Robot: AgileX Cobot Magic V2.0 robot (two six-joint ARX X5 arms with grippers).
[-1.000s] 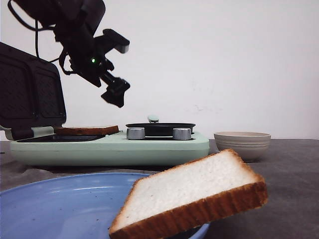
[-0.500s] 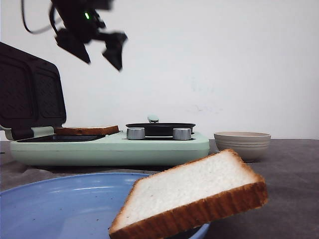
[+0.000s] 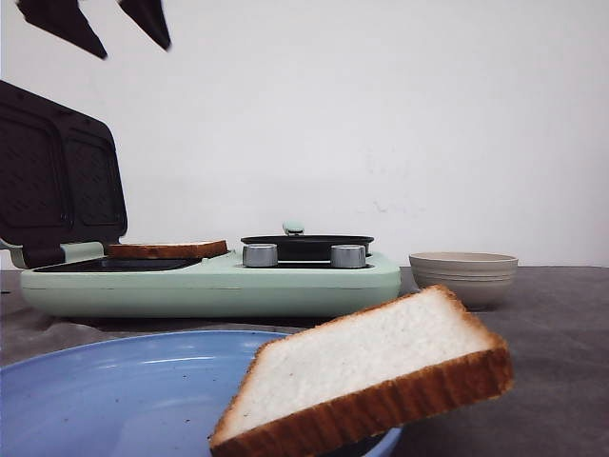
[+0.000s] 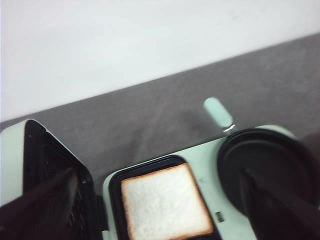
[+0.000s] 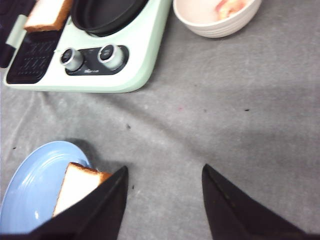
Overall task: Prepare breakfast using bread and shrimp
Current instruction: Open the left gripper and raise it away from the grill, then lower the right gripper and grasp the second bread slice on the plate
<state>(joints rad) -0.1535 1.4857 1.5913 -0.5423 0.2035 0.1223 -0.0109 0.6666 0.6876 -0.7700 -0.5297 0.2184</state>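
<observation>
One bread slice (image 3: 166, 249) lies flat on the open sandwich maker's lower plate; it also shows in the left wrist view (image 4: 167, 202) and the right wrist view (image 5: 47, 12). The second slice (image 3: 366, 371) leans on the rim of the blue plate (image 3: 114, 381), as the right wrist view (image 5: 75, 187) also shows. A pinkish shrimp piece (image 5: 231, 5) lies in the beige bowl (image 5: 215, 22). My left gripper (image 3: 133, 51) is open and empty, high above the maker (image 4: 160, 172). My right gripper (image 5: 165, 170) is open and empty above the grey cloth beside the plate.
The mint-green maker (image 3: 209, 281) stands at the left with its black lid (image 3: 57, 171) raised. A black pan (image 3: 304, 246) sits on its right half behind two silver knobs (image 3: 259, 254). The bowl (image 3: 463, 271) stands right of it.
My left gripper has risen from just above the maker to the top left corner of the front view. The bread slices, plate and bowl have not moved.
</observation>
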